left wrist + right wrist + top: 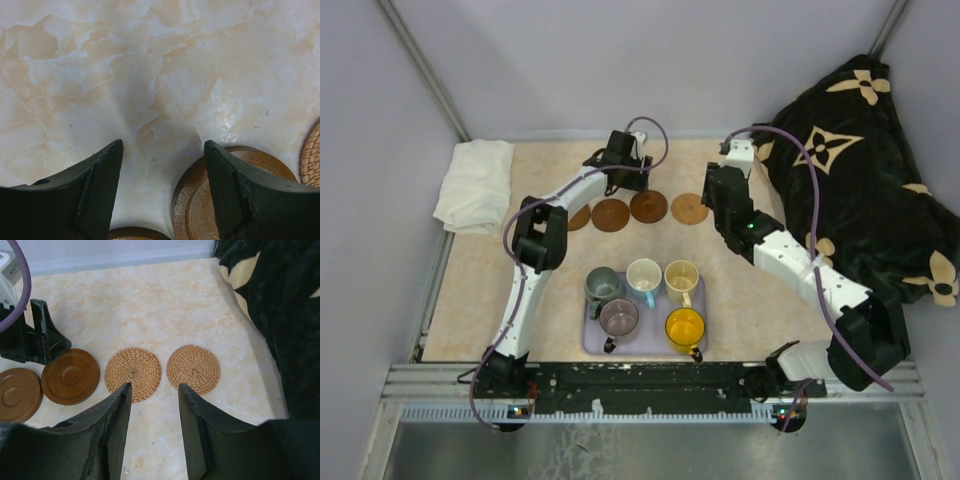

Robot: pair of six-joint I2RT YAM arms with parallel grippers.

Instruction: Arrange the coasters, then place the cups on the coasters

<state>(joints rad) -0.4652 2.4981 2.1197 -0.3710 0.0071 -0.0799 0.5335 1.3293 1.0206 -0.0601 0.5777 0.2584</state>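
Hovering empty by the row of coasters [132, 374] beyond the tray [650, 342] of cups [643, 275], left gripper [164, 150] spread wide, right gripper [155, 390] half apart; likely light, stiff, thin, so pinch across a rim.

Top view: high and behind, looking down on the whole table [470, 300]; left wrist: close, angled down; right wrist: farther, oblique; all share the coasters [648, 207].
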